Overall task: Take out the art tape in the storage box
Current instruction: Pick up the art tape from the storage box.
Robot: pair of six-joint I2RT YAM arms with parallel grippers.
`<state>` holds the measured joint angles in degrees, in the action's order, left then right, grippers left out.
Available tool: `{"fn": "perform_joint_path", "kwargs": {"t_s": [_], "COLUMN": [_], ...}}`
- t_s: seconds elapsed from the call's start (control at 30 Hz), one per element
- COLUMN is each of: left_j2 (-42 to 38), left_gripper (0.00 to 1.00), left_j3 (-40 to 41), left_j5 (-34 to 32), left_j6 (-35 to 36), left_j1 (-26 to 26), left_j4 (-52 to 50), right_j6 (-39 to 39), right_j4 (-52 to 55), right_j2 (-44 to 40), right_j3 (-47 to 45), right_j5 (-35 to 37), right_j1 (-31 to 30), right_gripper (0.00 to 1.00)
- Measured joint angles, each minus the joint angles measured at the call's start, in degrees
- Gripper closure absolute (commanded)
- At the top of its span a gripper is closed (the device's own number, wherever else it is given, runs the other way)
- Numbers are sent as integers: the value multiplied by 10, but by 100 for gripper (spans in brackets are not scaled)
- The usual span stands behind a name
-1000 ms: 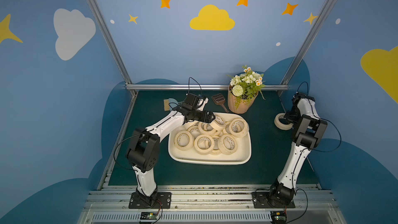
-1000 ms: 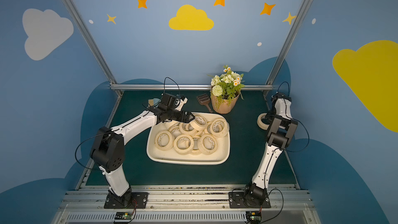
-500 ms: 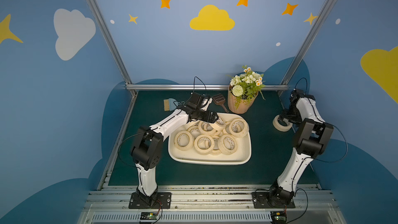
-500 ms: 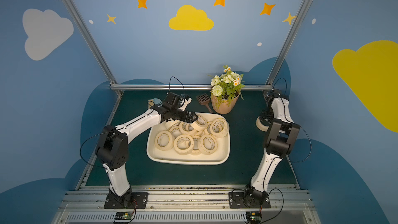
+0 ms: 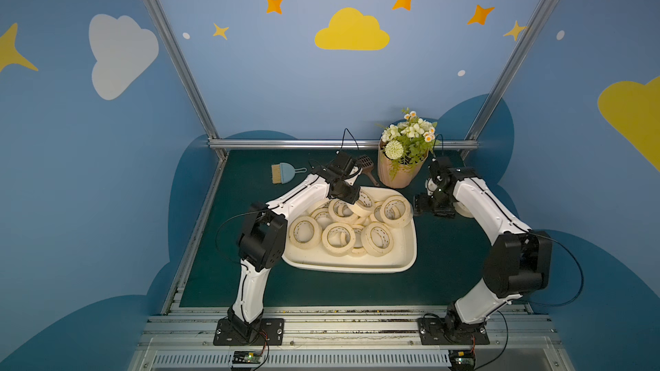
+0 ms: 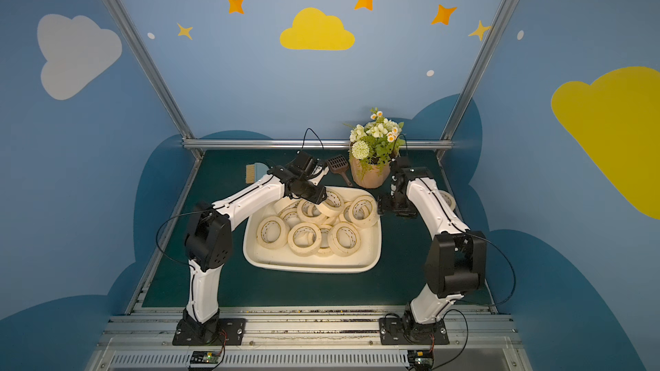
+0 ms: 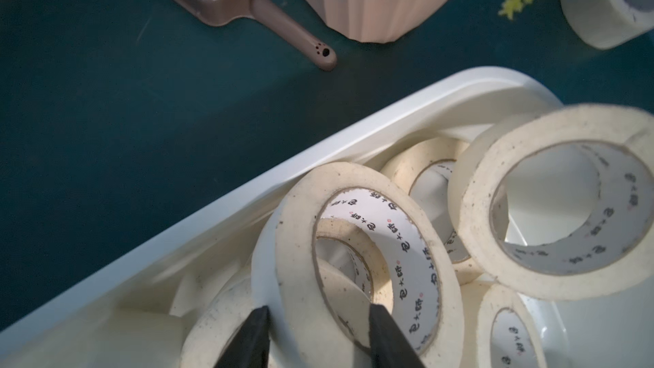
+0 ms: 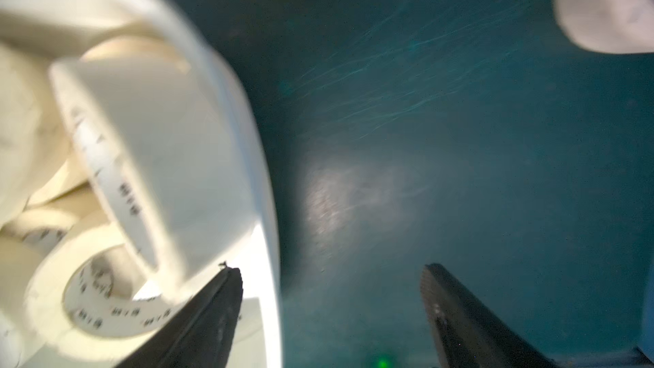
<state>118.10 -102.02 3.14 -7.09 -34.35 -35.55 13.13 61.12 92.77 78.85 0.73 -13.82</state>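
As the left gripper (image 7: 318,313) is brought down from the wide-open stance of a second earlier, the wall of one roll of art tape (image 7: 297,228) is pinched between its dark fingers (image 7: 389,341). One finger is set inside the core and one against the outer face. The roll is tilted on edge among its neighbours inside the storage box (image 7: 247,189), close to the rim just ahead of the gripper. Whether it is already lifted clear of the pile cannot be told. Past that rim, beyond the fingertips, a brown scoop (image 7: 247,1) and the ribbed flower pot (image 7: 371,1) are seen on the green mat.

The right gripper (image 8: 331,269) is shown released, its jaws spread wide and empty. It is swung in from the table's edge, where it was seen a second ago, to the side of the box, with one jaw tip over the rim. A single roll (image 6: 448,199) is left lying on the mat behind it, partly hidden under the forearm.

One roll is thus judged delivered and a second secured for lifting, while the remaining rolls (image 5: 403,221), roughly ten, are still to be taken out.
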Motion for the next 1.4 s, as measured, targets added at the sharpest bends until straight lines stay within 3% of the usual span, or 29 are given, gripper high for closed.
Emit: {"fn": "perform_joint_path", "kwargs": {"t_s": [0.1, 0.17, 0.2, 0.33, 0.43, 0.53, 0.63, 0.83, 1.1, 1.27, 1.4], "left_j2": [1, 1, 1, 7, 19, 30, 34, 26, -14, -35, -41], "left_gripper": [72, 47, 39, 26, 41, 75, 95, 96, 96, 96, 96], "left_j3": [-1, -1, -1, -1, -9, -20, -24, -23, -17, -17, -17], "left_j5": [-5, -6, -7, -8, -1, -2, -11, -37, -79, -84, -90], "left_j6": [0, 2, 0, 1, 3, 4, 6, 12, 25, 26, 26], "left_j1": [-1, -2, -2, -5, -5, -7, -6, -12, -46, -63, -64], "left_j4": [-1, -3, -4, -10, -9, -8, -17, -27, -69, -74, -73], "right_j6": [9, 20, 26, 38, 45, 48, 50, 57, 67, 77, 78], "right_j4": [0, 0, -1, -5, -10, -10, -11, -21, -38, -41, -41], "right_j2": [-28, -48, -56, -75, -75, -75, -73, -53, 22, 66, 93], "right_j3": [-20, -26, -26, -21, -19, -18, -15, 18, 125, 143, 152], "right_j5": [-33, -49, -56, -77, -83, -84, -87, -107, -139, -153, -159], "right_j1": [-53, -72, -78, -82, -82, -82, -82, -83, -100, -108, -115], "right_gripper": [15, 15, 15, 15, 16, 16, 16, 18, 30, 39, 40]}}
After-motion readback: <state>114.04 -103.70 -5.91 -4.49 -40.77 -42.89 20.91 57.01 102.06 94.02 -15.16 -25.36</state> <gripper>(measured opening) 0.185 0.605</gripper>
